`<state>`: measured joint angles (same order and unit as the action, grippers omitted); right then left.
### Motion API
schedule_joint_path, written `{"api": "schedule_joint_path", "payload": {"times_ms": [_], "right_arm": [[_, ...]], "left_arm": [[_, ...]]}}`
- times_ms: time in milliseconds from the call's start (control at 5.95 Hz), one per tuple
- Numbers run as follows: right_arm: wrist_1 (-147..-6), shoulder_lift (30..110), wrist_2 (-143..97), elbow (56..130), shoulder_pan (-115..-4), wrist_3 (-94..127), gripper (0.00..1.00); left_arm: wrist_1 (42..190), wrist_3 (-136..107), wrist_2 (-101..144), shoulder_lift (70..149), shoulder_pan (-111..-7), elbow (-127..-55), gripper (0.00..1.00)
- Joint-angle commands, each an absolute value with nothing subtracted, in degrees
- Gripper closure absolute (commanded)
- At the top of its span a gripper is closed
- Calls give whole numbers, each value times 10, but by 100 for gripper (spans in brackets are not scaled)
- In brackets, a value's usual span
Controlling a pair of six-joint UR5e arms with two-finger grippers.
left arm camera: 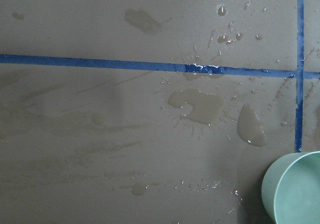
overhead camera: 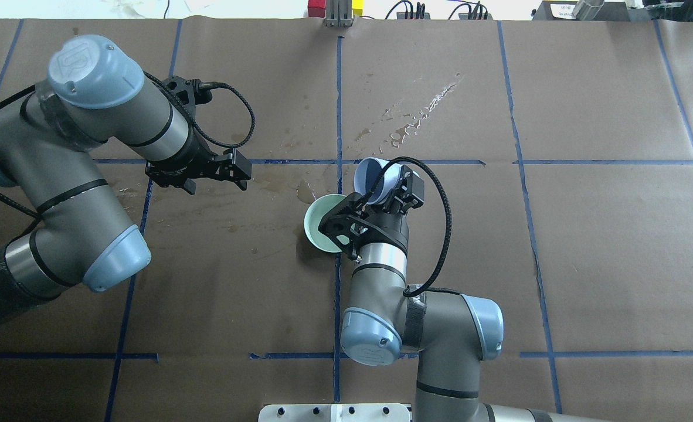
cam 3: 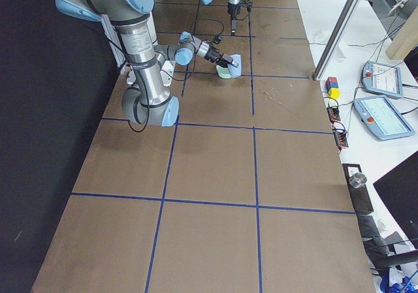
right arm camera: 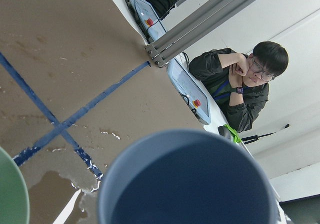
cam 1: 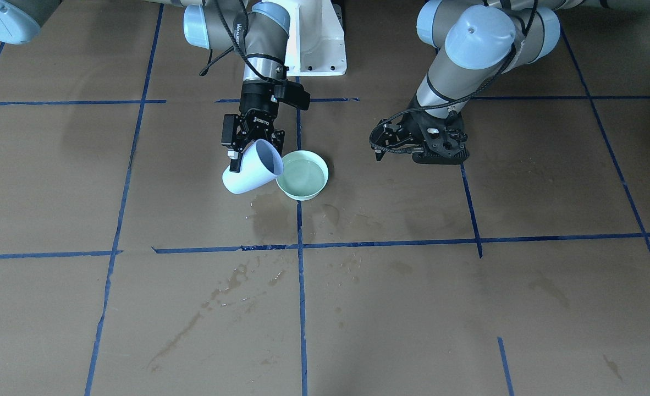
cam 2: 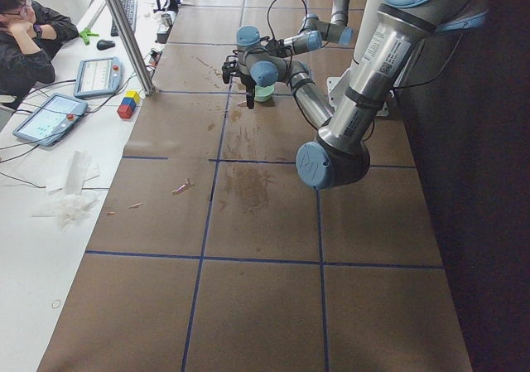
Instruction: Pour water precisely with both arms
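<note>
Water [cam 1: 302,174]: in a green bowl [cam 1: 303,194], near the table's middle.
Cup [cam 1: 246,177]: pale blue, tipped, mouth just beside the bowl's rim.
Right gripper [cam 1: 252,147]: clamped on the cup.
Left gripper [cam 1: 379,147]: fingers spread, holding nothing, low over the table, well apart from the bowl.
Table [cam 1: 468,308]: brown paper, blue tape [cam 1: 299,264] grid, wet stains [cam 1: 267,217] beside the bowl.
People [cam 2: 25,32]: 2, seated at the side bench.
</note>
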<state>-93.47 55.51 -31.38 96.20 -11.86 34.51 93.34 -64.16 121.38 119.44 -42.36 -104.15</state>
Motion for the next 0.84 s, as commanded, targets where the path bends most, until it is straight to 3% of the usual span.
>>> {"api": "schedule_joint_path", "payload": {"times_ms": [0, 673], "right_arm": [[-974, 552, -300, 962, -117, 265, 100], [-1012, 535, -283, 962, -117, 180, 100]], "left_arm": [[933, -642, 1214, 1194, -424, -1042, 0], [933, -642, 1214, 1194, -424, -1042, 0]]}}
